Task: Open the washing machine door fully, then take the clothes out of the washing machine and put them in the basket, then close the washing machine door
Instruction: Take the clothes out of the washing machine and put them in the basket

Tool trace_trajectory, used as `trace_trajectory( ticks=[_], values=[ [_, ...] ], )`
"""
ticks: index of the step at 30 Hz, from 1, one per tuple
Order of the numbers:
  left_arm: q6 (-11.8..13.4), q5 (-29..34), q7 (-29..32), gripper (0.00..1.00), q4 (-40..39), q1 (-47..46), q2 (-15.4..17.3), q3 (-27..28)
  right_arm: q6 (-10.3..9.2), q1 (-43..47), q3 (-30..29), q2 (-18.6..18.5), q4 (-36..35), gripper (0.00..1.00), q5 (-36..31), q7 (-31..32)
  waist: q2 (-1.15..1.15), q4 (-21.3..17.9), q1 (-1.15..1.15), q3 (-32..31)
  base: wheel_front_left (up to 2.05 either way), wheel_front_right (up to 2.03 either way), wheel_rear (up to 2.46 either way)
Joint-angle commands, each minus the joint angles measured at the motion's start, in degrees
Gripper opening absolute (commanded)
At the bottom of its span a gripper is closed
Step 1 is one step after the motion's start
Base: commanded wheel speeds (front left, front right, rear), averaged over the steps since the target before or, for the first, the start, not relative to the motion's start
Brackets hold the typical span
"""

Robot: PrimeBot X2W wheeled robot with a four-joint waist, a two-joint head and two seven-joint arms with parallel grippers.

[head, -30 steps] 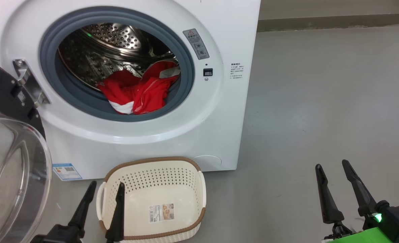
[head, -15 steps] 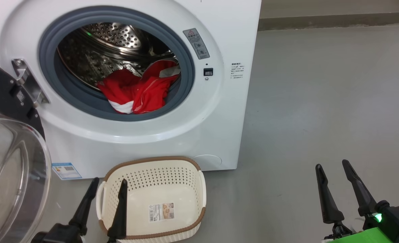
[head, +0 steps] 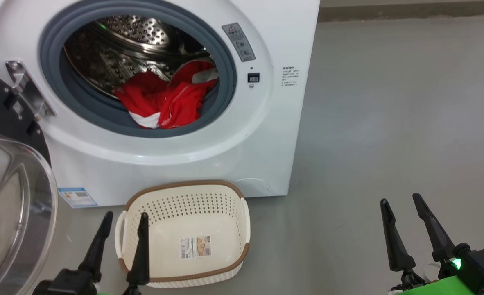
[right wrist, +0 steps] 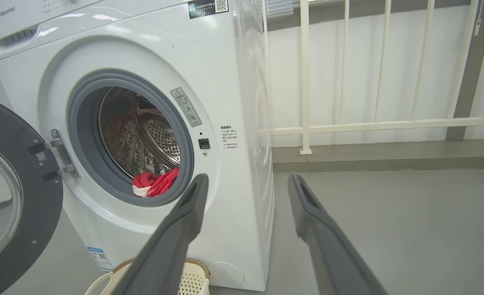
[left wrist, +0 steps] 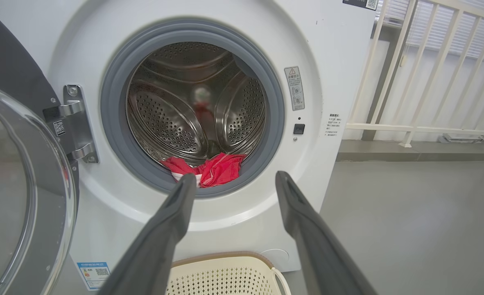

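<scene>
My left pincer (head: 126, 214) and right pincer (head: 399, 198) gape empty; the red, white-banded fabric clothes (head: 164, 104) look limp and light: I'd pinch a raised fold.

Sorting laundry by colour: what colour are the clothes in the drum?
Clothes: red with white bands; head view shows best.

Views toward washing machine (head: 184, 172) (head downward)

Perforated shiny steel drum (head: 135, 37), matt grey rubber seal (head: 221, 65), red cloth clothes (head: 164, 104), cream plastic basket (head: 184, 196).
</scene>
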Motion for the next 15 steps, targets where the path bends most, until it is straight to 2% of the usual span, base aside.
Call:
trace_trajectory(
  ticks=[1, 15],
  values=[
    [0.55, -0.15, -0.28, 1.0, -1.39, -2.9, 0.33, 1.74, 0.36, -2.05, 1.8, -0.77, -1.76, 1.0, -0.38, -0.37, 0.0, 0.31, 0.0, 1.43, 0.0, 0.0, 0.0],
    [1.41, -1.11, -0.28, 1.0, 0.54, -9.1, 0.08, 1.36, 0.36, -5.87, 2.78, -0.77, -2.4, 1.0, -1.69, -0.37, 0.0, 1.6, 0.0, 9.4, 0.0, 0.0, 0.0]
  ],
)
